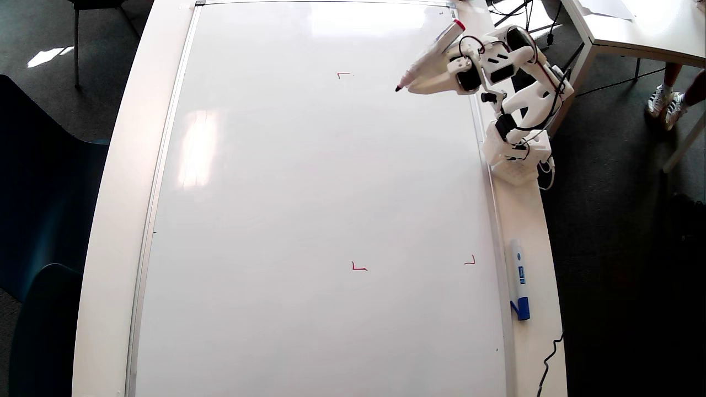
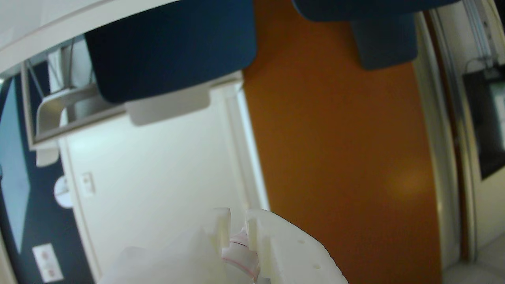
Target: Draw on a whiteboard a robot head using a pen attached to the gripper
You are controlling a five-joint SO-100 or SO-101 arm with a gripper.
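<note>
Here we are at the very start of things, by the look of it: the whiteboard [image 1: 309, 182] lies flat and glossy across the table, and there's no robot head on it at all, not a single stroke of outline, no little squares, no stalk. All that shows on the board in the overhead view is the small red corner marks, one up top [image 1: 343, 74], one lower down [image 1: 359, 268] and another near the right-hand frame [image 1: 470, 261]; a fourth I can't make out. The gripper [image 1: 427, 82] sits at the upper right of the board, pinched closed around the pen [image 1: 431, 53], which slants with its red end up toward the top edge and its dark red tip [image 1: 398, 88] pointing down-left, out to the right of the top corner mark. Whether that tip is touching the surface or just above it, the overhead view doesn't settle. The wrist view looks out across the room, not at the board, with the white jaws tight on the pen [image 2: 236, 252] at the bottom. A blue-capped marker [image 1: 518, 278] lies idle on the table rim beside the frame. So my read: everything is still to draw, the whole head remains
</note>
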